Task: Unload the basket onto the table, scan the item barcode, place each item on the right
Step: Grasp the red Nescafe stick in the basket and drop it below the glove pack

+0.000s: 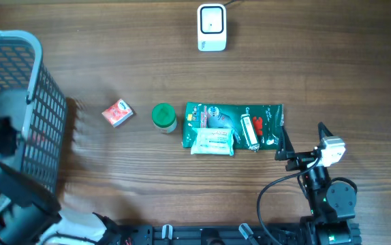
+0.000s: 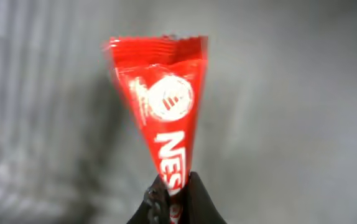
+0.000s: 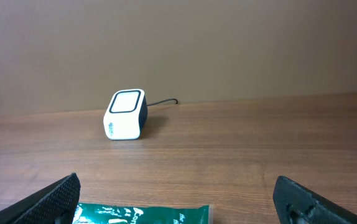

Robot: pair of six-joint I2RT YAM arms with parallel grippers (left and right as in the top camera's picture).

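A red sachet (image 2: 166,106) with white lettering stands up out of my left gripper (image 2: 175,183), whose black jaws are shut on its lower end; a blurred grey background lies behind it. In the overhead view the left arm (image 1: 5,136) is a blur over the basket, and the sachet cannot be made out there. The white barcode scanner (image 1: 211,27) (image 3: 125,115) stands at the far middle of the table. My right gripper (image 1: 303,139) (image 3: 178,199) is open and holds nothing, just right of the green pouch (image 1: 233,126) (image 3: 144,214).
A dark mesh basket (image 1: 18,102) stands at the left. On the table lie a small red box (image 1: 118,112) and a green-capped jar (image 1: 163,117). A white packet (image 1: 213,141) and a small tube (image 1: 249,131) rest on the green pouch.
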